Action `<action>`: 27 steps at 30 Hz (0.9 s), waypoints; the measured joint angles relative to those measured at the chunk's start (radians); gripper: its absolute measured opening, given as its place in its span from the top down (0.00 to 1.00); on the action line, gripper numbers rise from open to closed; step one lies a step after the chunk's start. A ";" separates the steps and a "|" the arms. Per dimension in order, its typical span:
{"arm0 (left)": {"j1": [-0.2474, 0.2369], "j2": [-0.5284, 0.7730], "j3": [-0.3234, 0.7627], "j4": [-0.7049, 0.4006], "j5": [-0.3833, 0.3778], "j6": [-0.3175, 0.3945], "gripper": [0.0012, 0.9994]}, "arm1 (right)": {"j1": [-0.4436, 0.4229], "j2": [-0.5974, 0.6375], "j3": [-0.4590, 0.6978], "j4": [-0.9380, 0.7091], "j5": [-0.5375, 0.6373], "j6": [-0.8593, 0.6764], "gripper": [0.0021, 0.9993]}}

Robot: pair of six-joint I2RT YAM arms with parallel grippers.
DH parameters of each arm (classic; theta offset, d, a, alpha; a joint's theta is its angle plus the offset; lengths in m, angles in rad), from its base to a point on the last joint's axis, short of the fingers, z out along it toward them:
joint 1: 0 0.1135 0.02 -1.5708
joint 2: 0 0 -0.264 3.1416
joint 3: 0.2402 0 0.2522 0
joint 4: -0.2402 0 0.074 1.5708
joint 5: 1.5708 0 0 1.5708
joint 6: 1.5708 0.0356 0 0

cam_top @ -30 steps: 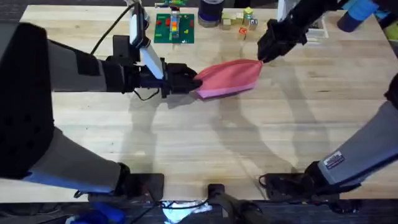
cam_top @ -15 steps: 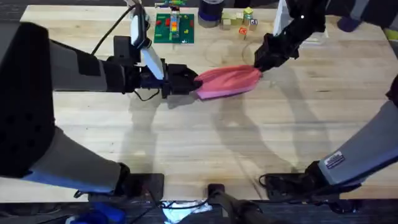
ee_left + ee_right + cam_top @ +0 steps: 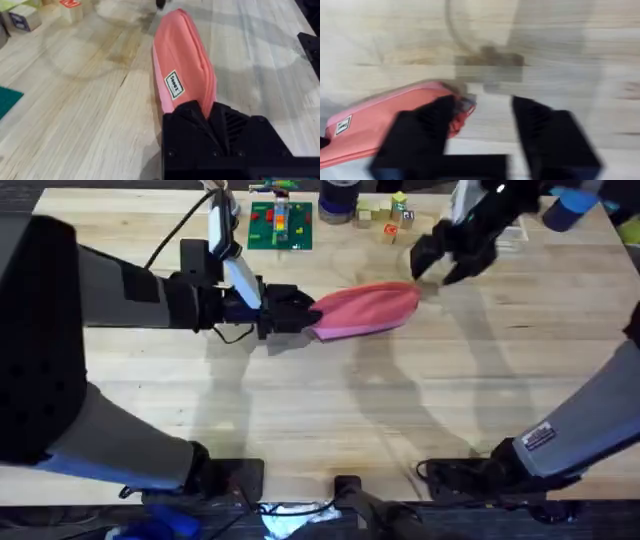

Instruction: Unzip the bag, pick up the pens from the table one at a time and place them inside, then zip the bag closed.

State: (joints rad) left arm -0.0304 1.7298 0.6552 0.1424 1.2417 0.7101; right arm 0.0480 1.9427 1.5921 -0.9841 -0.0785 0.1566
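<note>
My left claw [image 3: 300, 310] is clamped on the near end of the pink bag [image 3: 365, 308], which lies mid-counter [image 3: 330, 410]; my right claw [image 3: 437, 265] hovers spread apart just beyond the bag's far end

You have bare pale wooden desk [image 3: 400, 410] across the lower centre; at the top edge, the green block board [image 3: 281, 225] and small wooden cubes [image 3: 388, 213] crowd the way.
</note>
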 joint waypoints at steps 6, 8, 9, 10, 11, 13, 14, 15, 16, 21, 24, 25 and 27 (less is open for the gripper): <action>0.007 0.000 -0.001 -0.004 -0.002 0.000 0.96 | -0.005 0.000 0.172 -0.150 0.050 -0.040 0.00; 0.007 0.000 -0.001 -0.004 -0.003 0.000 0.96 | 0.011 0.000 0.221 -0.199 0.057 -0.066 0.00; 0.007 0.000 -0.001 -0.004 -0.003 0.000 0.96 | 0.020 0.000 0.241 -0.222 0.059 -0.079 0.00; 0.007 0.000 -0.001 -0.004 -0.003 0.000 0.96 | 0.031 -0.001 0.263 -0.246 0.061 -0.095 0.00; 0.007 0.000 -0.001 -0.004 -0.004 0.000 0.96 | 0.043 -0.004 0.277 -0.259 0.061 -0.109 0.00; 0.007 0.000 -0.001 -0.004 -0.004 0.000 0.96 | 0.071 -0.016 0.298 -0.274 0.065 -0.141 0.00; 0.007 0.000 -0.001 -0.004 -0.004 0.000 0.96 | 0.086 -0.027 0.302 -0.278 0.070 -0.156 0.00; 0.007 0.000 -0.001 -0.004 -0.004 0.000 0.96 | 0.102 -0.042 0.305 -0.279 0.078 -0.169 0.00; 0.007 0.000 -0.001 -0.003 -0.004 0.001 0.94 | 0.116 -0.056 0.307 -0.279 0.088 -0.179 0.00; 0.008 0.000 -0.001 0.000 0.020 0.000 0.17 | 0.182 -0.113 0.320 -0.288 0.158 -0.210 0.00; 0.009 0.000 -0.001 0.000 0.023 -0.004 0.01 | 0.204 -0.117 0.323 -0.294 0.189 -0.215 0.00; 0.009 0.000 -0.001 0.001 0.024 -0.004 0.01 | 0.211 -0.116 0.323 -0.296 0.195 -0.217 0.00; 0.009 0.000 -0.001 0.005 0.022 -0.003 0.01 | 0.223 -0.117 0.323 -0.296 0.205 -0.222 0.00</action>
State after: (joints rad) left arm -0.0216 1.7302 0.6544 0.1474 1.2633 0.7067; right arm 0.2711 1.8259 1.9152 -1.2797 0.1263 -0.0657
